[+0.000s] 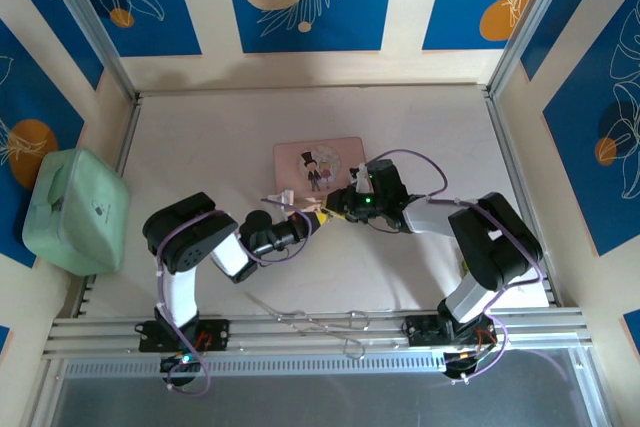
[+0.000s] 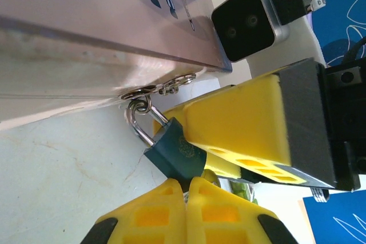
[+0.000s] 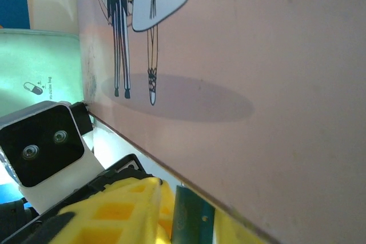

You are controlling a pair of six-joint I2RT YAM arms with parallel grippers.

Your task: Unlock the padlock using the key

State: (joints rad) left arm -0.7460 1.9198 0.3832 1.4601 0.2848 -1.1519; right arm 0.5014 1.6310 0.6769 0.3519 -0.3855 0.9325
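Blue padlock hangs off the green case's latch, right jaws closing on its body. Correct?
Not the green case: the padlock hangs off the latch of the pink tin box, per the left wrist view. The right gripper does have its jaws closing on its body.

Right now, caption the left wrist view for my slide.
Right gripper closes on the blue padlock latched to the pink tin; left gripper shut below.

Blk & white arms [image 1: 185, 287] w/ lilac cables [image 1: 420, 159]; left hand [image 1: 308, 221], right hand [image 1: 338, 214]: yellow fingers [image 2: 154, 215] (hollow-ribbed)
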